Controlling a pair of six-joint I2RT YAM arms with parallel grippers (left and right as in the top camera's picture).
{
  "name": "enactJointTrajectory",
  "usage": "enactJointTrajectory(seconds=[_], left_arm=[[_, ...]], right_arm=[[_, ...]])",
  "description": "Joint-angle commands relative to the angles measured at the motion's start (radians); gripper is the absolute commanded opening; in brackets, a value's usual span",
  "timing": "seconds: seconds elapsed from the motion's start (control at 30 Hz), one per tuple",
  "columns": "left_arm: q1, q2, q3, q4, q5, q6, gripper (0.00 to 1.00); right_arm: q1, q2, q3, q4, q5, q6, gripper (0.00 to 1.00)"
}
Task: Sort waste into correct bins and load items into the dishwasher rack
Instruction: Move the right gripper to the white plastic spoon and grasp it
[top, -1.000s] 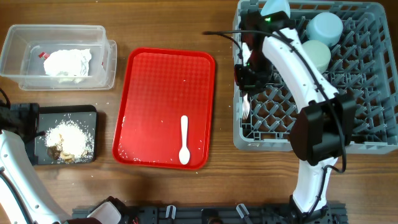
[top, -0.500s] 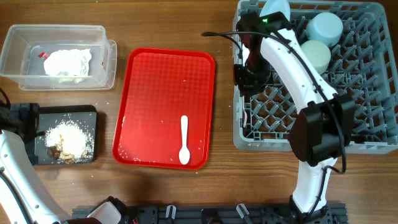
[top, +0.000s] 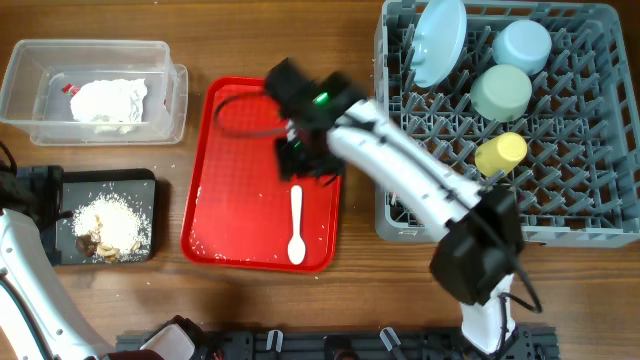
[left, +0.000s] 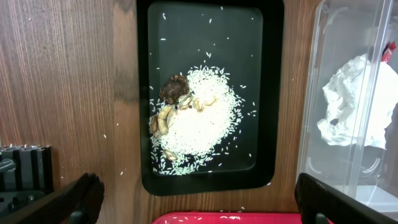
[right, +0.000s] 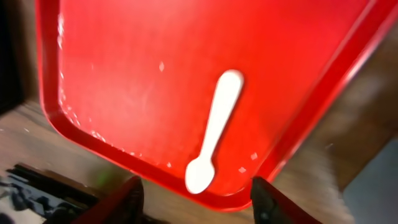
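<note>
Right claw (right: 198, 186), spread wide and empty, is hovering over the white plastic spoon (top: 296, 225) (having swung across from the dishwasher rack (top: 590, 228)), apparently lining up that pickup.

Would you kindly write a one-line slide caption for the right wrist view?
Open right tool hovering over the white plastic spoon on the red serving tray.

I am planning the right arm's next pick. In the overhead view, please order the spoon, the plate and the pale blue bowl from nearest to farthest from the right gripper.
1. Spoon, on the red tray, just below the right gripper.
2. Plate, upper left of the rack.
3. Pale blue bowl, right of the plate.
</note>
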Motion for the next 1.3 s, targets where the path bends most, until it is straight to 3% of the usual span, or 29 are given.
enactJointTrajectory(seconds=[0.0, 0.17, 0.3, 0.43, 0.73, 0.9, 1.1, 1.27], left_arm=[[0.005, 0.003, -0.003, 0.000, -0.013, -0.002, 1.00], [0.005, 0.003, -0.003, 0.000, -0.013, -0.002, 1.00], [0.005, 0.003, -0.003, 0.000, -0.013, -0.002, 1.00], [0.005, 0.003, -0.003, 0.000, -0.013, -0.002, 1.00], [0.005, 0.003, -0.003, 0.000, -0.013, -0.002, 1.00], [0.005, 0.003, -0.003, 0.000, -0.013, -0.002, 1.00], [0.005, 0.003, -0.003, 0.000, -0.013, -0.002, 1.00], [0.005, 0.003, -0.003, 0.000, -0.013, -0.002, 1.00]], right_arm=[[0.062, 0.043, -0.031, -0.013, 0.087, 0.078, 0.58], [0.099, 0.048, -0.165, 0.064, 0.071, 0.128, 0.56], [0.099, 0.052, -0.292, 0.195, 0.037, 0.132, 0.43], [0.105, 0.064, -0.359, 0.271, 0.010, 0.145, 0.39], [0.106, 0.130, -0.364, 0.286, -0.032, 0.125, 0.37], [0.106, 0.130, -0.362, 0.284, -0.032, 0.127, 0.22], [0.105, 0.130, -0.362, 0.287, -0.021, 0.129, 0.23], [0.076, 0.130, -0.337, 0.267, -0.021, 0.127, 0.18]])
